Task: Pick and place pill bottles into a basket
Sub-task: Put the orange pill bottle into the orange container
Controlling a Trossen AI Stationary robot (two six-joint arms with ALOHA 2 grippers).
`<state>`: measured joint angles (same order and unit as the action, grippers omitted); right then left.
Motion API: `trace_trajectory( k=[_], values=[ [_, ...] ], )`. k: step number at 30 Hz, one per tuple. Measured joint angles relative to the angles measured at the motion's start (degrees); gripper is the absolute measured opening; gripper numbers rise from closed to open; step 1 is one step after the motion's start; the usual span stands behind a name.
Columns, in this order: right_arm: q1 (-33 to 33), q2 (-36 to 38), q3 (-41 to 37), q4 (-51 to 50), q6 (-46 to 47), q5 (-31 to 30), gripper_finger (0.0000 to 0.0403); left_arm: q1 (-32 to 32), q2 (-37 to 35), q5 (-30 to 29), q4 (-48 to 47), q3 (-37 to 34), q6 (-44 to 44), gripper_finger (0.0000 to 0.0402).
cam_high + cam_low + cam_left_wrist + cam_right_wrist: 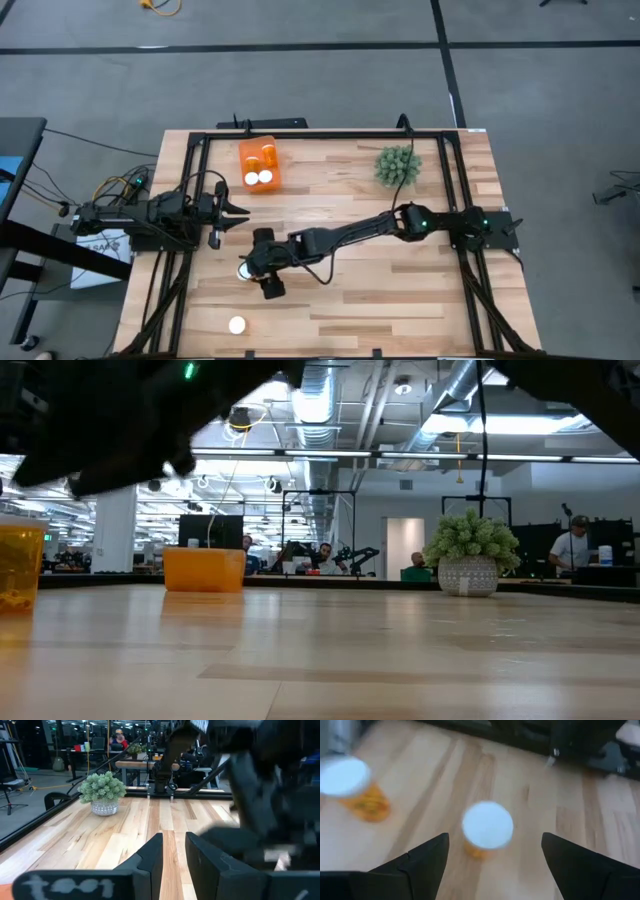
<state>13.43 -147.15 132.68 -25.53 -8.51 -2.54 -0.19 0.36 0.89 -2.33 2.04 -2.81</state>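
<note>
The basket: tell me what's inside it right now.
In the high view the basket holds pill bottles: two white caps at one end and orange bodies at the other. Anything underneath them is hidden.

Two pill bottles (258, 178) stand in one orange basket (259, 153); two more bottles (237, 325) stand on the table (400, 300). One potted plant (397, 165). Two arms.

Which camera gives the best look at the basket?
The high view: the basket shows whole from above, with bottles inside. The low view shows only its side wall, far off. The left wrist view shows only a bit of its edge; the right wrist view doesn't show it.
</note>
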Motion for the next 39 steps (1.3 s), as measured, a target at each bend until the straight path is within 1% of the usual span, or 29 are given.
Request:
trace_trajectory(
  k=[5,10,15,20,24,39],
  values=[
    [0.0,4.2,0.1,-6.8,-0.1,2.3,0.031,0.0,0.0,0.0,0.0,0.0,0.0,0.0071],
    [0.0,8.0,0.1,-11.7,-0.5,2.6,0.031,0.0,0.0,0.0,0.0,0.0,0.0,0.0071],
    [0.5,13.6,0.0,-15.3,-0.5,3.0,0.031,0.0,0.0,0.0,0.0,0.0,0.0,0.0071],
    [0.7,21.3,0.1,-19.6,0.0,2.6,0.031,0.0,0.0,0.0,0.0,0.0,0.0,0.0071],
    [1.1,26.0,0.1,-23.4,0.5,0.7,0.031,0.0,0.0,0.0,0.0,0.0,0.0,0.0071],
    [1.1,38.1,-0.3,-37.0,0.5,0.8,0.031,0.0,0.0,0.0,0.0,0.0,0.0,0.0071]
  ],
)
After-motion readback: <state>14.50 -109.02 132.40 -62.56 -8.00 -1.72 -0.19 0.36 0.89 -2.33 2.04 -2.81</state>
